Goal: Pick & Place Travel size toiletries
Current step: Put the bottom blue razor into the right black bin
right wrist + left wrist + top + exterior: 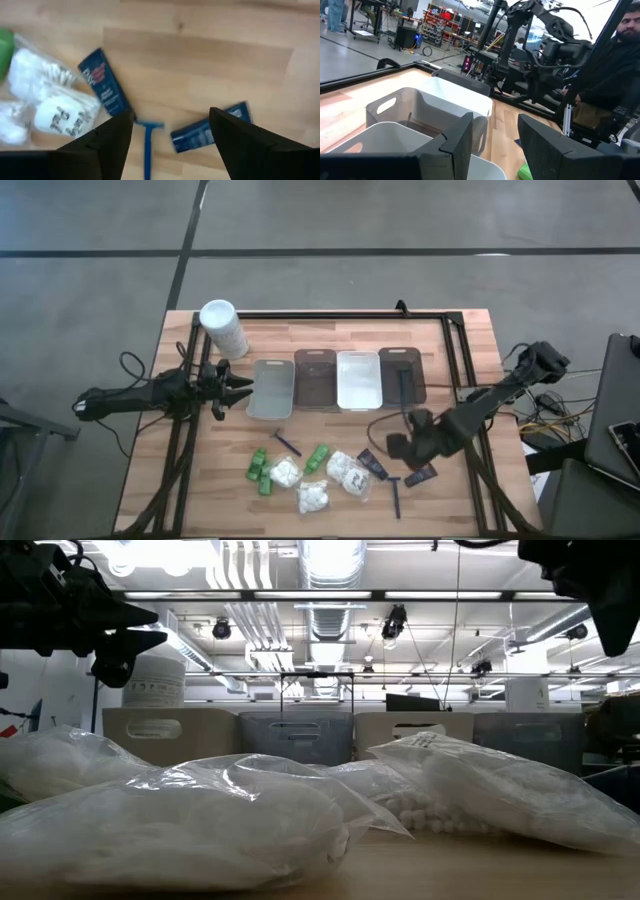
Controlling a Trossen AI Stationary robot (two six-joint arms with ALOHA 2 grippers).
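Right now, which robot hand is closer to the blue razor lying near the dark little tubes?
The right hand. It hovers open just above the blue razor, beside the tubes. The left hand is far across the table, by the leftmost tray.

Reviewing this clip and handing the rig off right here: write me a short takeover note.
Right hand: open, empty, hovering over a blue razor and two dark tubes at the table's front right.
Left hand: open, empty, waiting beside the leftmost tray.
Done: one razor lies in the rightmost tray; the other three trays look empty.
Left: green bottles, white packets, the tubes and two razors, one near the trays, are all loose on the table.
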